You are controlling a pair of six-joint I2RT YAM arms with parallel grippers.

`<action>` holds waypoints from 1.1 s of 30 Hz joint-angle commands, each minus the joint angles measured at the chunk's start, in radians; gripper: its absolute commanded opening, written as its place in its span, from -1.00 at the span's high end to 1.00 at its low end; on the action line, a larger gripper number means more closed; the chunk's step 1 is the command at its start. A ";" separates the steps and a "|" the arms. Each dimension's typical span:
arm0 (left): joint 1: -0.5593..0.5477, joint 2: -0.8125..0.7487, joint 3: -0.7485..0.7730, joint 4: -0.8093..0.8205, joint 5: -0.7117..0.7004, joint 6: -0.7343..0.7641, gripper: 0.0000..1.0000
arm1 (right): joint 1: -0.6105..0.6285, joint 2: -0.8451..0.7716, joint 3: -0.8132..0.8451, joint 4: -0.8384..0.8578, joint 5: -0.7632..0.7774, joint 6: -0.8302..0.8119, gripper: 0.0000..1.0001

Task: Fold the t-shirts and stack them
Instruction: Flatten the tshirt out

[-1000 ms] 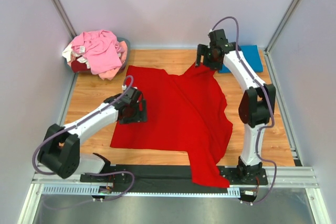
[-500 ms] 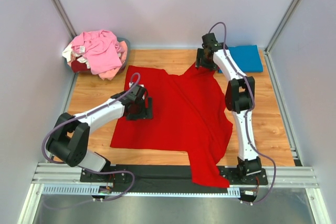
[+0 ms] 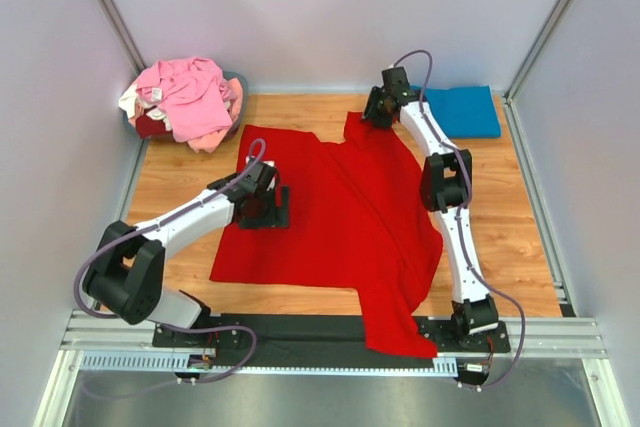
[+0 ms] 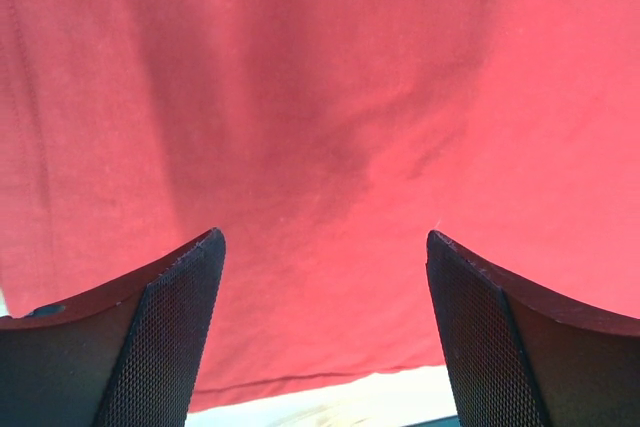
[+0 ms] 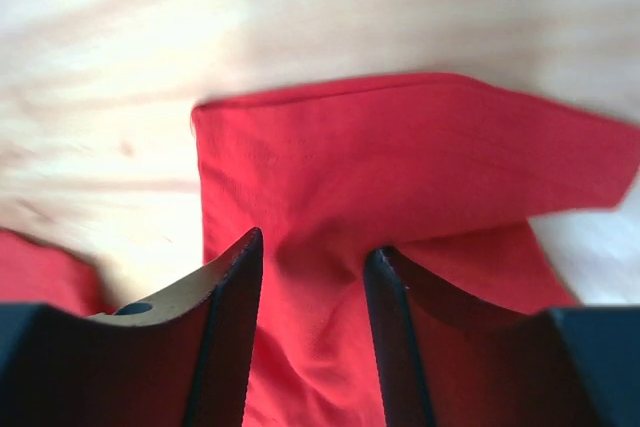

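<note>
A bright red t-shirt lies spread on the wooden table, and one part hangs over the near edge. My left gripper is open and rests low over the shirt's left half. In the left wrist view its jaws stand wide apart with red cloth beneath and a hem below. My right gripper is at the far edge, closing on a raised fold of the red shirt's sleeve. The right wrist view shows the cloth between the jaws. A folded blue t-shirt lies at the far right.
A heap of pink and cream shirts sits in a grey basket at the far left corner. White walls and frame posts enclose the table. A metal rail runs along the near edge by the arm bases.
My right gripper has moved down and left along the far edge, pushing the red sleeve with it. My left gripper has shifted a little right on the shirt.
</note>
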 commanded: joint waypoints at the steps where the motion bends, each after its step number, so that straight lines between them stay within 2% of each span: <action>1: -0.004 -0.069 -0.014 -0.029 0.002 0.011 -0.75 | -0.005 0.102 0.053 0.096 -0.057 0.120 0.10; 9: -0.006 -0.141 -0.051 -0.103 -0.040 -0.005 -0.75 | -0.074 0.230 0.116 0.436 -0.064 0.420 0.16; 13: -0.004 -0.172 -0.048 -0.135 -0.060 -0.023 -0.75 | -0.091 0.227 0.124 0.475 0.014 0.406 -0.05; 14: -0.004 -0.179 -0.046 -0.150 -0.066 -0.028 -0.76 | -0.093 0.173 0.072 0.487 0.052 0.393 -0.21; 16: -0.004 -0.208 -0.042 -0.169 -0.093 -0.054 -0.78 | -0.105 0.121 0.030 0.492 0.078 0.377 -0.37; 17: -0.004 -0.216 -0.040 -0.190 -0.104 -0.061 -0.78 | -0.108 0.074 0.020 0.491 0.082 0.358 -0.54; 18: -0.004 -0.224 -0.036 -0.204 -0.115 -0.068 -0.78 | -0.113 0.057 0.018 0.481 0.079 0.344 -0.58; 21: -0.004 -0.264 -0.029 -0.238 -0.118 -0.081 -0.79 | -0.134 -0.040 -0.029 0.481 0.022 0.315 -0.82; 22: -0.004 -0.293 -0.029 -0.257 -0.120 -0.098 -0.79 | -0.137 -0.065 -0.051 0.486 -0.025 0.312 -0.99; 28: -0.004 -0.434 -0.051 -0.323 -0.123 -0.143 -0.82 | -0.144 -0.252 -0.129 0.448 -0.200 0.295 -1.00; 30: -0.004 -0.455 -0.058 -0.340 -0.127 -0.157 -0.84 | -0.144 -0.322 -0.219 0.423 -0.240 0.285 -1.00; 33: -0.004 -0.433 -0.066 -0.412 -0.161 -0.201 -0.87 | -0.142 -0.521 -0.393 0.374 -0.262 0.254 -1.00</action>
